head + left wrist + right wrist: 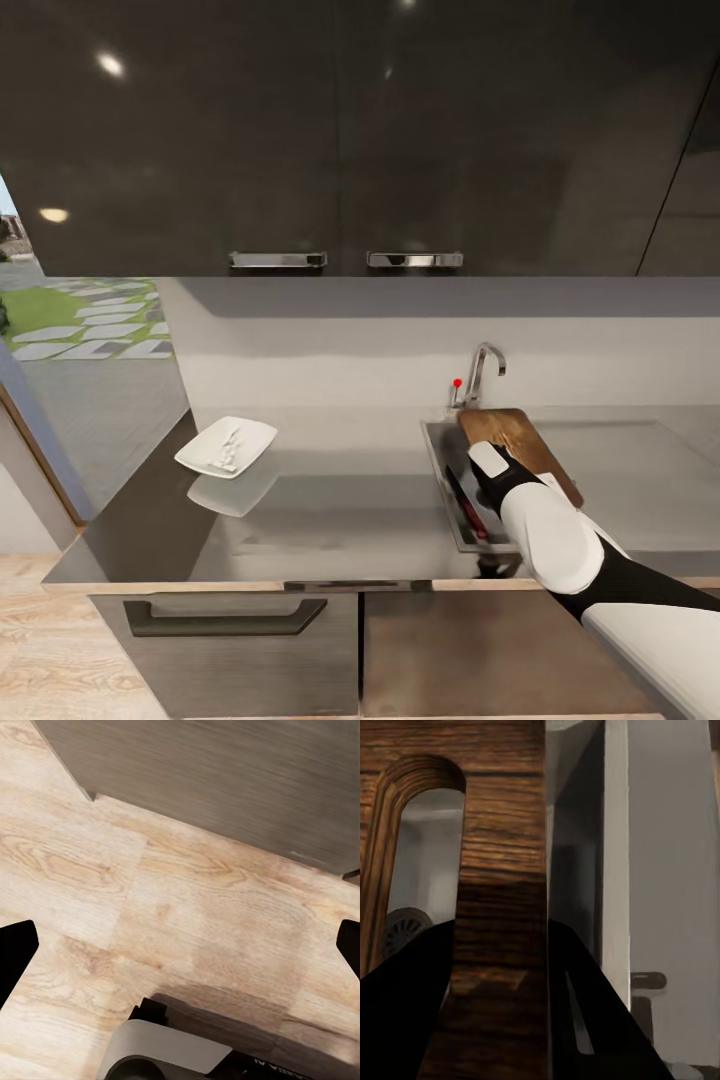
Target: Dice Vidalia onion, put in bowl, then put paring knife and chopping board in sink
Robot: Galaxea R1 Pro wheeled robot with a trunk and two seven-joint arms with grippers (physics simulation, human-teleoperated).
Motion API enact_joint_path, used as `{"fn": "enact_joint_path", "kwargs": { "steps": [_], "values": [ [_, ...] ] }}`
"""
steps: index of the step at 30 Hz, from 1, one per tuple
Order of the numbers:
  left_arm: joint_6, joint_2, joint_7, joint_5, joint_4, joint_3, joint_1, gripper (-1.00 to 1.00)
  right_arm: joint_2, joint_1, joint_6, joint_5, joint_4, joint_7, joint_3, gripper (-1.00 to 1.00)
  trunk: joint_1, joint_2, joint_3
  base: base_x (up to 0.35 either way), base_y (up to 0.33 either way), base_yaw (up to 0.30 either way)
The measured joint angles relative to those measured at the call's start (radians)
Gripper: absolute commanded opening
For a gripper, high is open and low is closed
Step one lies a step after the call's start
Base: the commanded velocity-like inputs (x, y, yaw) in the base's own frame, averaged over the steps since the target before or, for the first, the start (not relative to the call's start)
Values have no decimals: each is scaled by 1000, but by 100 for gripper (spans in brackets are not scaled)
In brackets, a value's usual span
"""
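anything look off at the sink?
Yes: the chopping board is not lying flat; it sits tilted over the sink, far end by the tap, with the right end effector shut on its handle end.

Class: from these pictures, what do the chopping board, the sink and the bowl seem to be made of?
Chopping board: apparently wood, dark brown, with visible grain. Sink: probably brushed steel, grey with a dull sheen. Bowl: plain glossy white, ceramic or plastic; cannot tell which.
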Motion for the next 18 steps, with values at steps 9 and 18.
{"fn": "enact_joint_path", "kwargs": {
  "steps": [9,18],
  "values": [
    [0,-1,0,0,0,0,0,100,9,1,-74,-16,4,0,2,-100,0,0,0,0,0,0],
    [0,-1,0,0,0,0,0,100,5,3,-100,-21,51,3,0,-100,0,0,0,0,0,0]
  ]
}}
